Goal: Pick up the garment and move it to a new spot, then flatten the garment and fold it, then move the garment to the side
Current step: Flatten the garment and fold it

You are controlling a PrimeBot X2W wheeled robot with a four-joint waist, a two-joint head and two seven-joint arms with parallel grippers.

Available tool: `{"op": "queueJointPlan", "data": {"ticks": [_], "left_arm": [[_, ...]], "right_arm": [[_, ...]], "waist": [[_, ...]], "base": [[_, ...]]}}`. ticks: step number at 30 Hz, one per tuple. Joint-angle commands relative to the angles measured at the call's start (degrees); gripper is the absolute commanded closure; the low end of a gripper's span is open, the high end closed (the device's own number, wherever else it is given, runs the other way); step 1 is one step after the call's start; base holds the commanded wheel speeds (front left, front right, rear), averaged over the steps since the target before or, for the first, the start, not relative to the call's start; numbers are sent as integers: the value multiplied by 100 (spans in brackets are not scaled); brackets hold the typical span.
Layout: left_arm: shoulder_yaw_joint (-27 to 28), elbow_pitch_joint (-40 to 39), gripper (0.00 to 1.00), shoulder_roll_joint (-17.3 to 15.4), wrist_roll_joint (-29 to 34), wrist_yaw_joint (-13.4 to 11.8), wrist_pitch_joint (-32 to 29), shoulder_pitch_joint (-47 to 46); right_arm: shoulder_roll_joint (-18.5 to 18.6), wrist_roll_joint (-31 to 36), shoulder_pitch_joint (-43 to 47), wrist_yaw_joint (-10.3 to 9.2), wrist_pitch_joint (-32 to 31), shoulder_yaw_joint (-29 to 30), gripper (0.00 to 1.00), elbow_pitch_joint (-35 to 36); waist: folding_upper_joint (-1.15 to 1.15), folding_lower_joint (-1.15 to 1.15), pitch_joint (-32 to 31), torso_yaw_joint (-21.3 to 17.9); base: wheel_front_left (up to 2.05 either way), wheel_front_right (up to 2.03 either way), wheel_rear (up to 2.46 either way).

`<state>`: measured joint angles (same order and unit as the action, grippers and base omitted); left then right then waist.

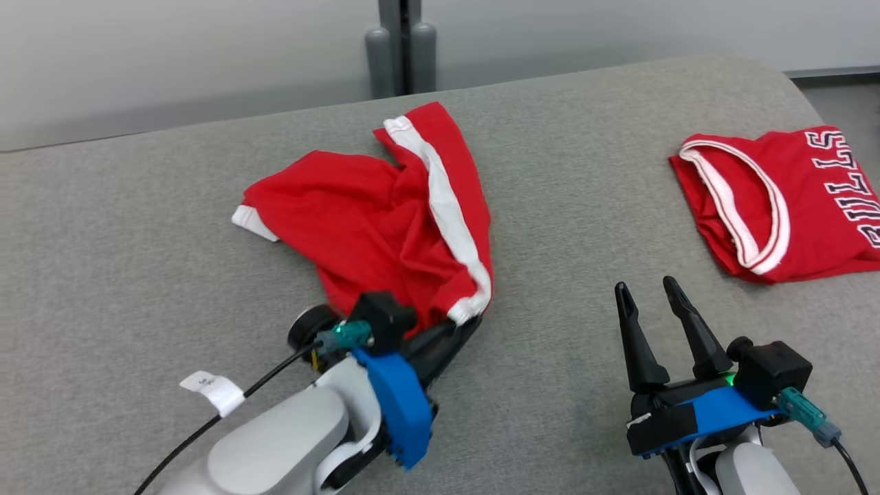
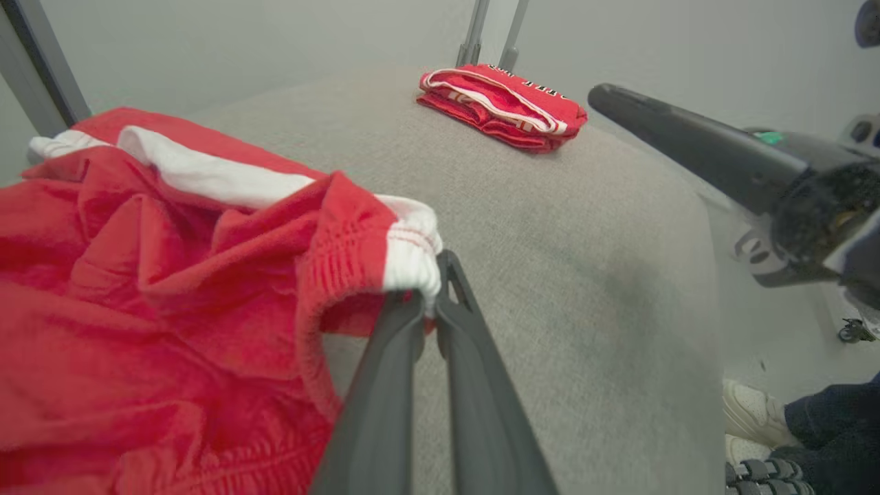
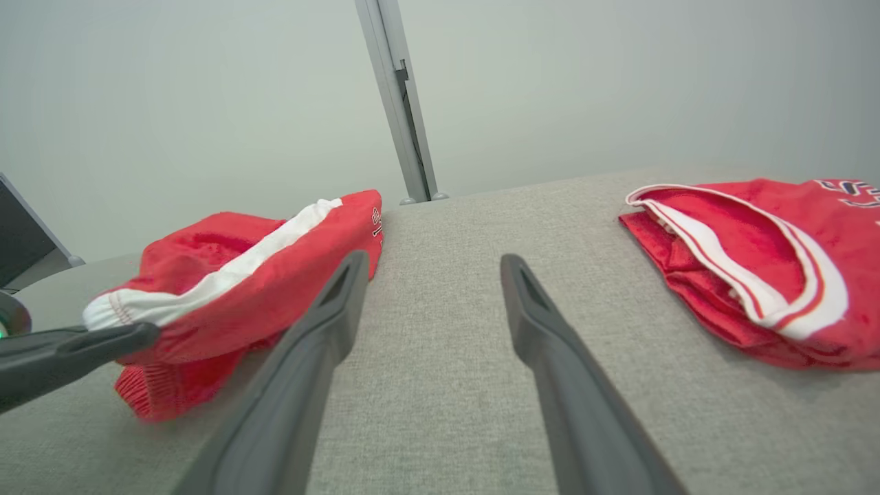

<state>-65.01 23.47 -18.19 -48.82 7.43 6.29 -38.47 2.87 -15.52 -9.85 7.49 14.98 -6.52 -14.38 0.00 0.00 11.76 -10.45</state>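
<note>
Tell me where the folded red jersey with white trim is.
In the head view the folded red jersey lies at the right of the grey fabric table, beyond the open right gripper.

Crumpled red white-striped shorts (image 1: 371, 220) on grey table (image 1: 137, 275)

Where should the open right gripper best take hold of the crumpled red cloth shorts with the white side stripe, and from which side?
Probably the white stripe's far end on the crumpled red cloth shorts, approached from the robot's right. The left gripper pinches the stripe's near end at the waistband, and that long exposed edge faces the open right gripper.
</note>
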Motion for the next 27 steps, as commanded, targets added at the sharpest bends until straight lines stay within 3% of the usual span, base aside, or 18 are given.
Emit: {"op": "queueJointPlan", "data": {"ticks": [1,11,14,18,20,27], "left_arm": [[-252,-108,100,-240,-157,4,-118,66],[-703,-226,100,-1059,-715,-60,-1033,387],[-689,-125,100,-1297,-509,-400,-1059,346],[-503,119,100,-1517,-210,-1187,-771,271],[-434,247,100,-1552,-158,-1456,-656,313],[-53,589,100,-1428,-342,-1841,-40,467]], "right_arm": [[2,56,-41,0,27,0,0,-23],[5,96,29,0,26,17,0,-71],[4,107,71,0,26,7,0,-70],[5,113,87,0,26,-9,0,-69],[5,117,99,0,26,-26,0,-79],[5,155,127,0,26,-57,0,-113]], "waist": [[0,0,15,120],[0,0,-142,496],[0,0,-196,574],[0,0,-254,635],[0,0,-276,643],[0,0,-348,611]], "base": [[0,0,0],[0,0,0],[0,0,0],[0,0,0],[0,0,0],[0,0,0]]}}
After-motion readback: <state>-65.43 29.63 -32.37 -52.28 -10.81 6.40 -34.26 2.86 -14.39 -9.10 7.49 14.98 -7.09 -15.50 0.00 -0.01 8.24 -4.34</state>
